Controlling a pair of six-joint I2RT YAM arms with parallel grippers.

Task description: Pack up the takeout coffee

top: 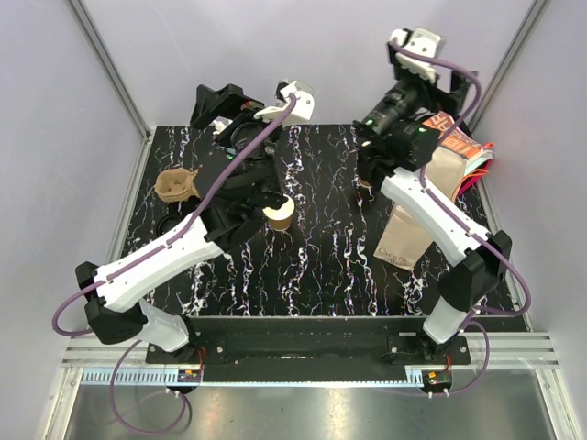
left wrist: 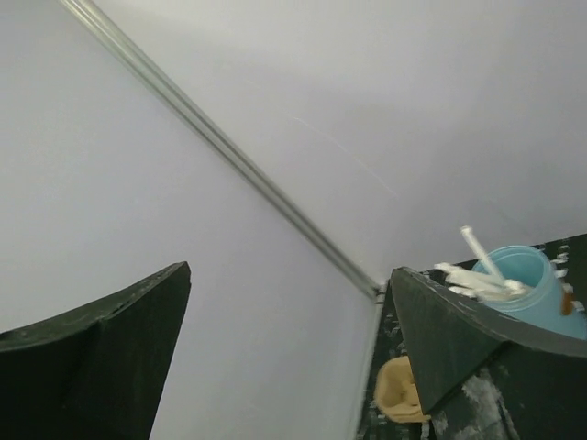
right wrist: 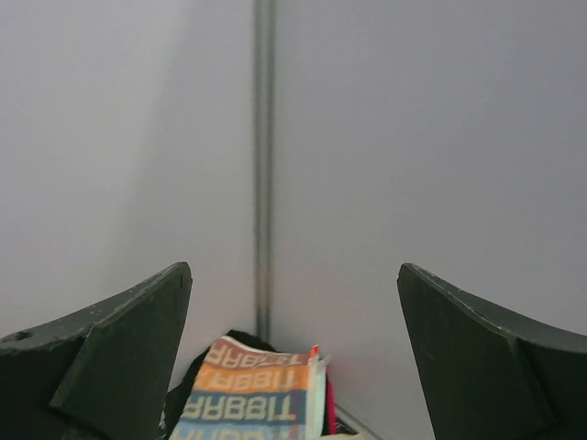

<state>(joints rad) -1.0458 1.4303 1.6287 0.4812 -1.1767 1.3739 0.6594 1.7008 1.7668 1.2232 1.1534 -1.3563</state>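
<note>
Black marble table point(top: 303, 275) — coffee cup point(top: 280, 215) visible only overhead; left gripper point(left wrist: 289, 270), right gripper point(right wrist: 293, 268) both spread wide

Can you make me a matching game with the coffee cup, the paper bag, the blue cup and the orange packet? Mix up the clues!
Things:
1 coffee cup
2 paper bag
3 blue cup
4 orange packet

Clues:
A at the far right corner of the table
B holds white utensils
C brown outside, whitish inside, mid-table
D tan, partly under the right arm

Pairs: 1-C, 2-D, 3-B, 4-A
</note>
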